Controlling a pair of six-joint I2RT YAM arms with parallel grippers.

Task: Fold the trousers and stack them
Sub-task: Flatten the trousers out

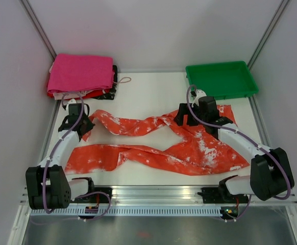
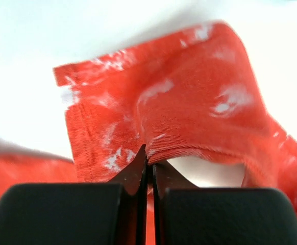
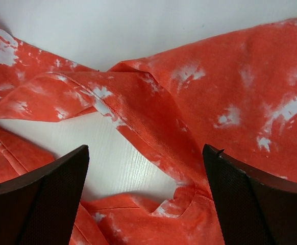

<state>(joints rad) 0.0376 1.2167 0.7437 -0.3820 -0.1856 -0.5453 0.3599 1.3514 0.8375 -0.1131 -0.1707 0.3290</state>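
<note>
The trousers [image 1: 189, 153] are orange-red with irregular white blotches. They lie opened out and creased across the middle of the white desk [image 1: 148, 92].

Their long axis runs left to right across the top view. The broad waist end sits at the right of the frame, just below the green tray [image 1: 220, 79]. Both legs point left. One climbs to the upper left; the other lies lower and ends at the lower left.

The tray stands at the upper right, its green floor visible from wall to wall. At the upper left sits a folded pink cloth [image 1: 81, 72] on a red garment [image 1: 90, 94].

The left gripper [image 1: 78, 122] is at the end of the upper leg. In the left wrist view its fingers [image 2: 138, 171] are pressed together, pinching the hem, which lifts off the desk there.

The right gripper [image 1: 189, 116] is above the trousers where the upper leg joins the body. In the right wrist view its fingers [image 3: 51, 184] stand wide apart, with cloth and a patch of desk between them. They do not touch the fabric.
</note>
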